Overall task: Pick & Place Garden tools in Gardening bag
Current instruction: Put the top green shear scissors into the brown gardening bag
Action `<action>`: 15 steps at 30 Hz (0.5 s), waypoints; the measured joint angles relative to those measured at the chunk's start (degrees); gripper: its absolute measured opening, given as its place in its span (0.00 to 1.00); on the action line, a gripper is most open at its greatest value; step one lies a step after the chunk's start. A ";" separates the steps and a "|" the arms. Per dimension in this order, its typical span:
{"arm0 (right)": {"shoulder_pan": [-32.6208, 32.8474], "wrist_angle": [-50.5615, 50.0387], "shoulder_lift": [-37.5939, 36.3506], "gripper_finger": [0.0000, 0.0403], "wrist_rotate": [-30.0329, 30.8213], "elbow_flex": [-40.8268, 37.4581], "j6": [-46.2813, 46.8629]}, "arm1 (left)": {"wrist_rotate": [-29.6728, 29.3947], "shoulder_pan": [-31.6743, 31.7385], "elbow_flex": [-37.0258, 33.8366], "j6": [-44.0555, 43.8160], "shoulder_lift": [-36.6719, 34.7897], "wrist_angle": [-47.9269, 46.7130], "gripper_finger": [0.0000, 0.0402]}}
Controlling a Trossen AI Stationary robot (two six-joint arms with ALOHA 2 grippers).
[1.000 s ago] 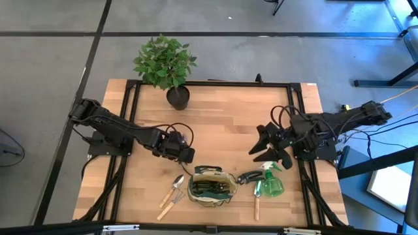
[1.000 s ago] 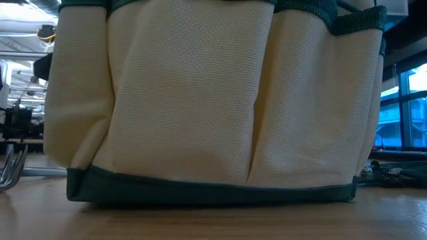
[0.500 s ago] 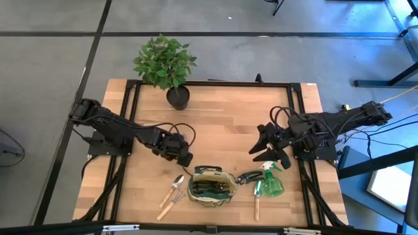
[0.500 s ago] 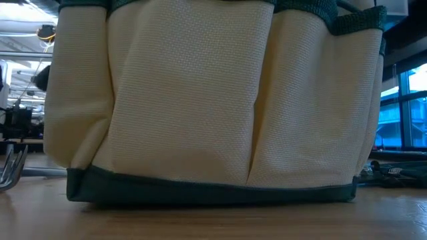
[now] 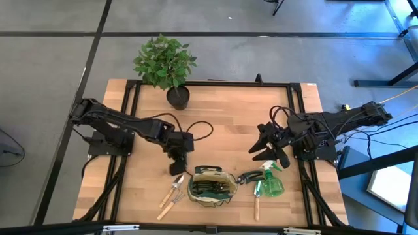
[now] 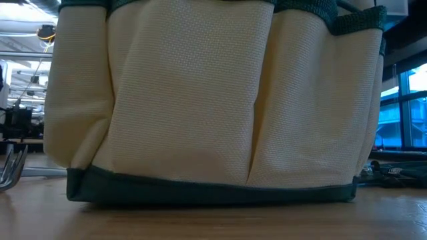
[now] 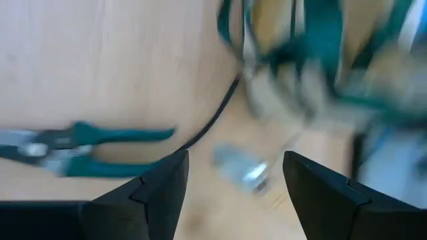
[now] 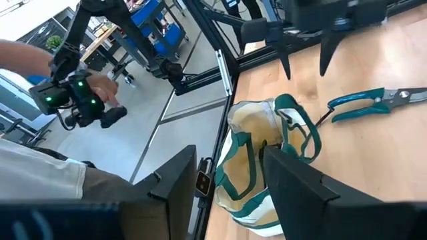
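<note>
Wooden bench (image 5: 215, 130) over grey floor (image 5: 52, 52); left gripper (image 5: 177, 168) and right gripper (image 5: 266, 149) hang with jaws released, 2 empty.

The gardening bag (image 5: 211, 186) was set at the near edge of the table (image 5: 222, 124), with a trowel and a hand rake (image 5: 172, 196) laid just to its left and the pruners (image 5: 249, 176), spray bottle (image 5: 272, 183) and another trowel (image 5: 257, 199) just to its right. The potted plant (image 5: 166, 65) was placed at the far edge, well apart from the bag. The left gripper (image 5: 176, 166) was positioned above the trowel and hand rake, and the right gripper (image 5: 266, 147) was held behind the spray bottle.
</note>
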 joint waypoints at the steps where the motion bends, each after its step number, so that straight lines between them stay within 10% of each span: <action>1: -0.14 0.00 0.00 0.44 0.58 0.00 -0.06 | -0.72 0.00 0.44 5.40 0.12 -2.82 0.60; 10: -0.43 0.21 0.02 0.44 10.08 0.00 3.04 | -24.02 -1.59 0.53 39.87 2.37 -14.22 0.60; 15: 0.44 2.05 0.02 0.44 15.13 -0.02 4.91 | -26.36 -1.53 0.48 50.67 6.44 -13.07 0.60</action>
